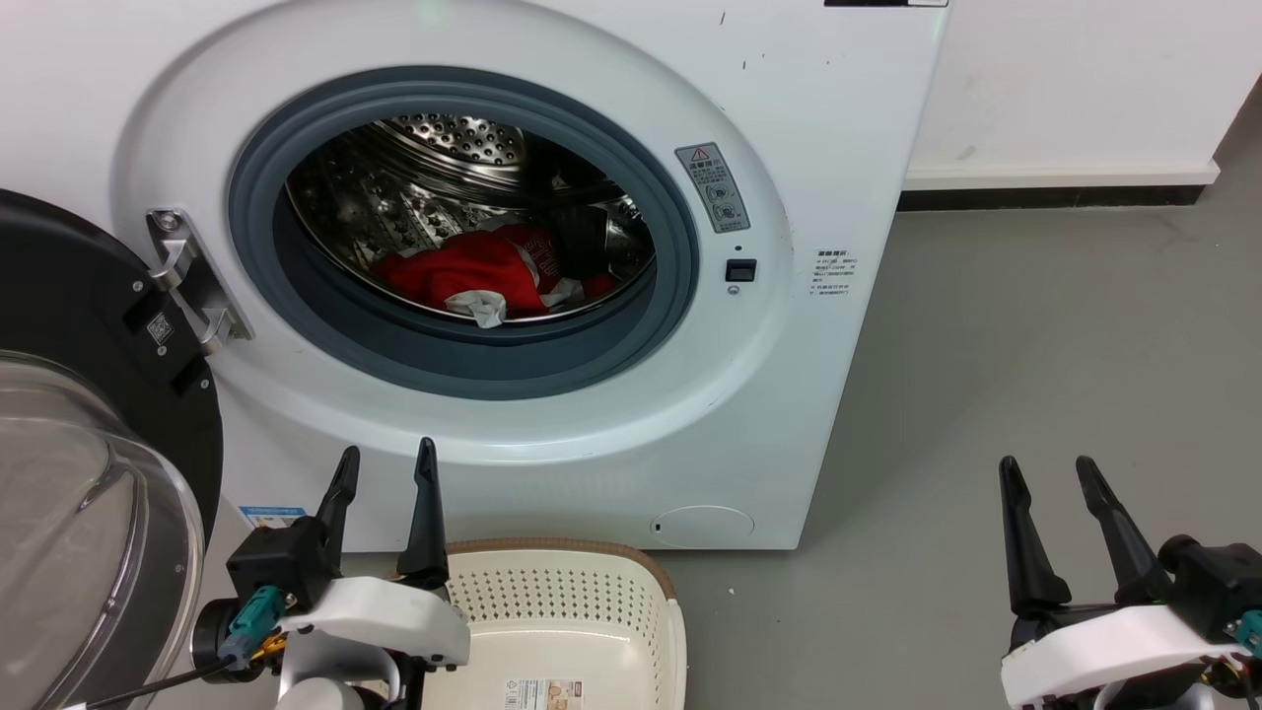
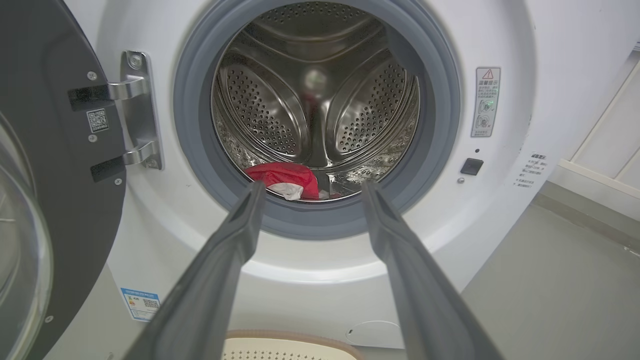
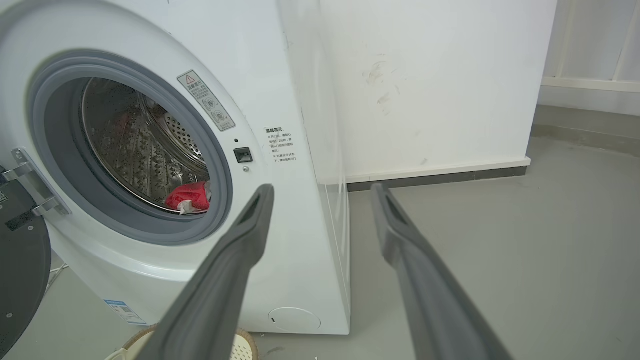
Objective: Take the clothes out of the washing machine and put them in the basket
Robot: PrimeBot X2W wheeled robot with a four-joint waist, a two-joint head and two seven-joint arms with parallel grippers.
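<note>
Standing open left: door (image 1: 69,296); basket (image 1: 564,592) below; clothes (image 1: 463,271) in drum (image 1: 444,148).

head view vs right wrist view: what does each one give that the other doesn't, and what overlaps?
Head adds: the open left pincer, the basket interior with its bottom label, and the door glass.
Right wrist adds: the washer side panel and the scuffed wall beyond it.
Shared: red clothes low in the drum, grey seal, warning sticker, hinge, basket rim, open right pincer.
</note>
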